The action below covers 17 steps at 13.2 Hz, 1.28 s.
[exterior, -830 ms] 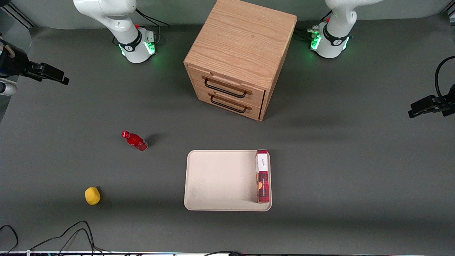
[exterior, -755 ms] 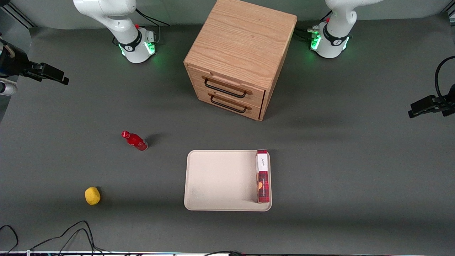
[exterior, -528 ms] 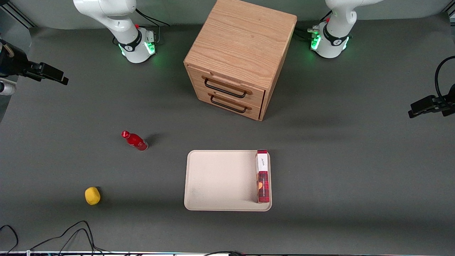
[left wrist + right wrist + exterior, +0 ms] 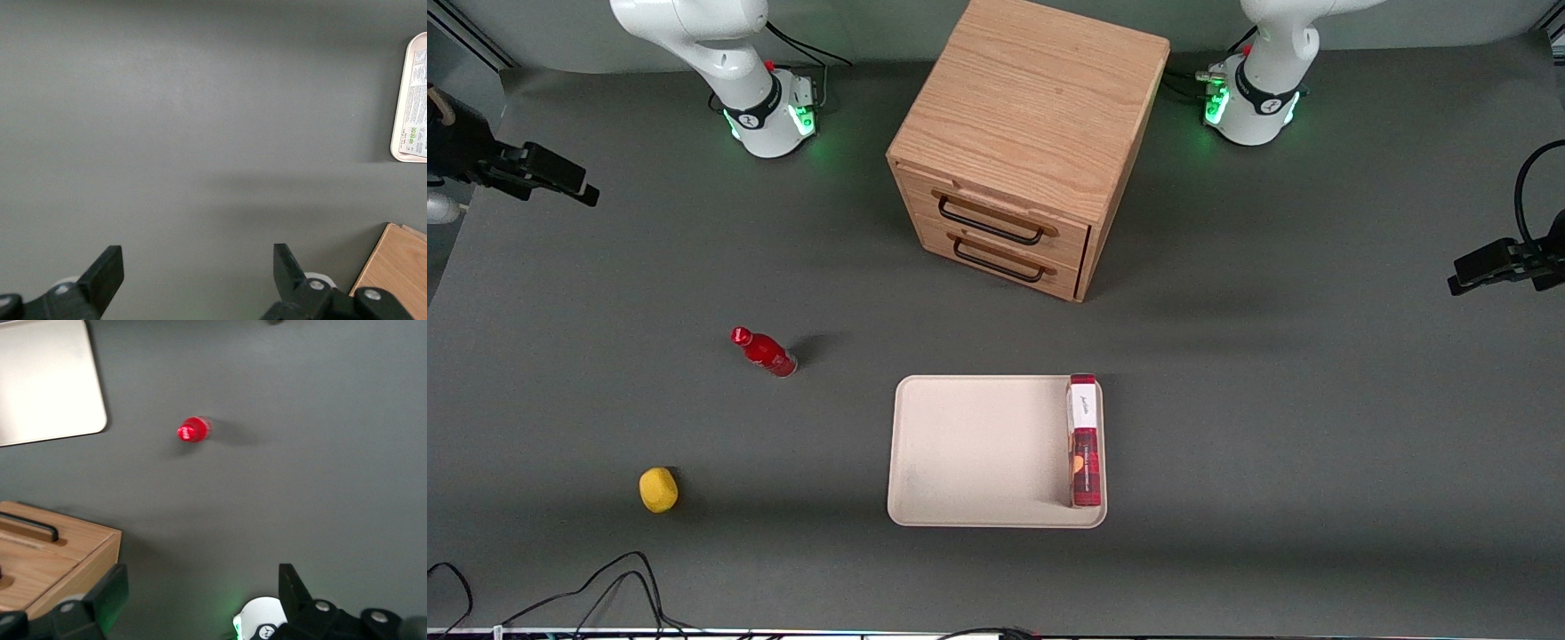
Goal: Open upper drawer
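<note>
The oak cabinet [image 4: 1032,107] stands at the middle of the table, between the two arm bases. Its upper drawer [image 4: 1067,233] is pushed in flush, and its thin black bar handle [image 4: 989,224] runs across the front. My gripper [image 4: 569,185] hangs high above the working arm's end of the table, well away from the cabinet. In the right wrist view my gripper [image 4: 203,593] is open with nothing between its fingers [image 4: 110,593]. That view also catches a corner of the cabinet [image 4: 73,553] with one black handle [image 4: 30,525]; I cannot tell which drawer it belongs to.
The lower drawer [image 4: 1063,276] sits shut beneath the upper one. A red bottle [image 4: 765,352] [image 4: 193,430] stands in front of the cabinet, off to its left. A beige tray [image 4: 978,453] [image 4: 47,380] holds a red box [image 4: 1085,444]. A yellow ball-like object [image 4: 658,490] lies near the front edge.
My gripper has shifted slightly away from the front camera. The cabinet, both drawers and the loose objects have not moved.
</note>
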Tool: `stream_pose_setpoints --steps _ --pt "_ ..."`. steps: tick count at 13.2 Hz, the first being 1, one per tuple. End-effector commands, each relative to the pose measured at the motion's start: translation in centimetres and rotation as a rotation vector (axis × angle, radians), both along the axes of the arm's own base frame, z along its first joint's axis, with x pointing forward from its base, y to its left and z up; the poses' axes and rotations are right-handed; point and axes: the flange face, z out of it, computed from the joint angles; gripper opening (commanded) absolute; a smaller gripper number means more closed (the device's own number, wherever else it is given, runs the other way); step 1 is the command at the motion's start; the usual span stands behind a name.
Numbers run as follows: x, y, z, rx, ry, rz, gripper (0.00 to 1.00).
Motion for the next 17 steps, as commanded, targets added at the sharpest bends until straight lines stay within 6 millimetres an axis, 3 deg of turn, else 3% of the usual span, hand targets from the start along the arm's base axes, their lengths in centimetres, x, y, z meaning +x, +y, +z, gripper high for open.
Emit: stream_pose_setpoints --steps 1,2,5,6,7,9,12,15,17 --pt "0.9 4.0 1.0 0.025 -0.030 0.051 1.00" --pt "1.0 5.8 1.2 0.017 -0.042 0.085 1.00" --pt "1.1 8.0 1.6 0.081 -0.067 0.112 1.00" --pt "0.7 10.8 1.7 0.085 -0.082 0.170 1.00" --pt "0.7 12.3 1.7 0.092 -0.108 0.209 1.00" --pt "1.4 15.3 0.3 0.117 -0.127 0.370 1.00" --pt "2.2 18.9 -1.8 0.124 -0.130 0.471 1.00" --pt "3.1 20.6 -4.2 0.137 -0.124 0.616 1.00" --pt "3.0 23.2 -5.7 0.049 -0.119 0.767 1.00"
